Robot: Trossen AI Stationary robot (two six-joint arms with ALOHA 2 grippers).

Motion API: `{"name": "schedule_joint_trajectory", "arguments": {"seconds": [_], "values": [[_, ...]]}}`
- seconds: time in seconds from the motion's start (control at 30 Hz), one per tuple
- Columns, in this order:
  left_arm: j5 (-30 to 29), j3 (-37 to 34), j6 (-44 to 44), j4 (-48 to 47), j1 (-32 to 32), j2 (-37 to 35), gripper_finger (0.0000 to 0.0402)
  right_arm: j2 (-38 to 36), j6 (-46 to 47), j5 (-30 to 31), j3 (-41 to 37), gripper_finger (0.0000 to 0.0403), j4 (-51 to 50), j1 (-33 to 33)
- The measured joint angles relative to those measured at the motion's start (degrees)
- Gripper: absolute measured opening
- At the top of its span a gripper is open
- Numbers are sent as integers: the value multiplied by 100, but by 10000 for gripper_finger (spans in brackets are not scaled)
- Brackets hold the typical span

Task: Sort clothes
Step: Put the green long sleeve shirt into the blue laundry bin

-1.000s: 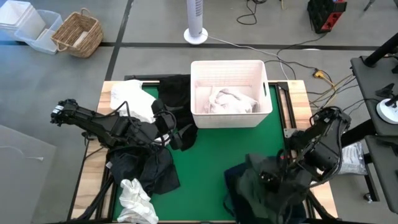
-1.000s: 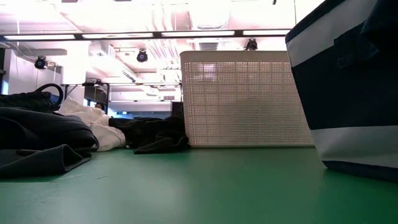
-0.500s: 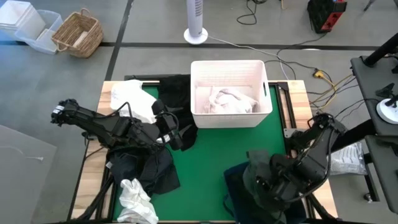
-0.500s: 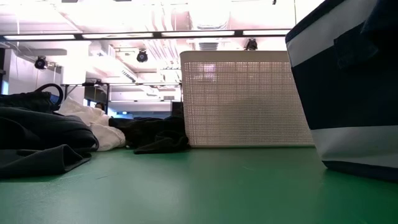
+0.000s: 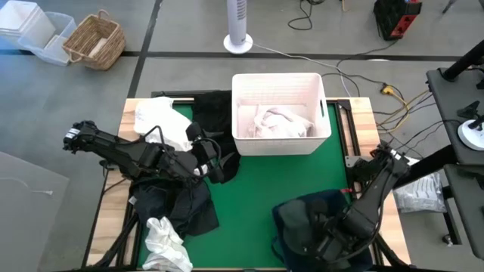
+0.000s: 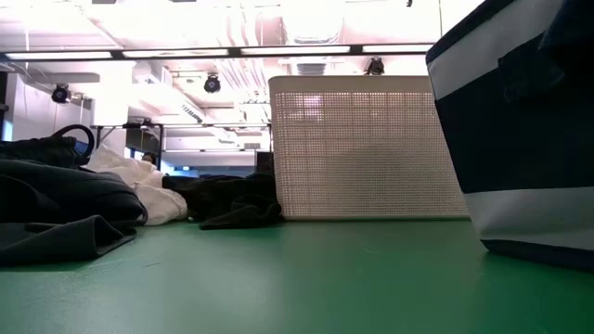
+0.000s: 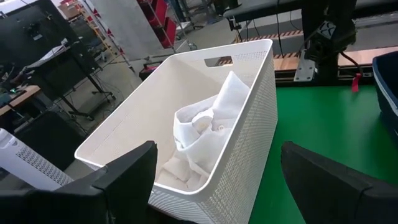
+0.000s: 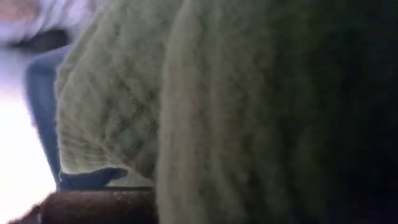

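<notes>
Two dark arms work the green table: the left gripper (image 7: pixel 214 186), fingers spread, hovers beside the white perforated plastic bin (image 5: pixel 281 113) holding a crumpled white garment (image 5: pixel 276 122). The right gripper (image 5: pixel 321 242) is buried in the dark navy fabric bin (image 5: pixel 291 219) against a dark green knitted garment (image 8: pixel 124 93) (finger state cannot be told).

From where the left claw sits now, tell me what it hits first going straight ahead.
Most likely the white bin: the left claw, fingers apart, points at its near wall, with the white garment inside. Depth is unclear.
</notes>
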Motion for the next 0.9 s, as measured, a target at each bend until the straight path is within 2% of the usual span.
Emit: {"name": "schedule_joint_trajectory", "arguments": {"seconds": [0.1, 0.33, 0.43, 0.67, 0.77, 0.9], "values": [[0, 0, -21, -28, 0, 0, 314, 106, -1297, -172, 2, 13, 272, 13], [0, 0, -69, -71, 0, 0, 314, 380, -3924, -416, 2, 13, 224, 111], [0, 0, -83, -81, -1, 0, 314, 464, -4670, -573, -31, 13, 153, 155], [0, 0, -194, -170, 0, 0, 314, 548, -4484, -579, -144, 13, -748, 155], [0, 0, -217, -197, -2, 0, 314, 493, -4250, -554, -364, 13, -712, 164], [0, 0, -218, -199, -2, 0, 314, 426, -3609, -162, -682, 13, -729, 160]]}}
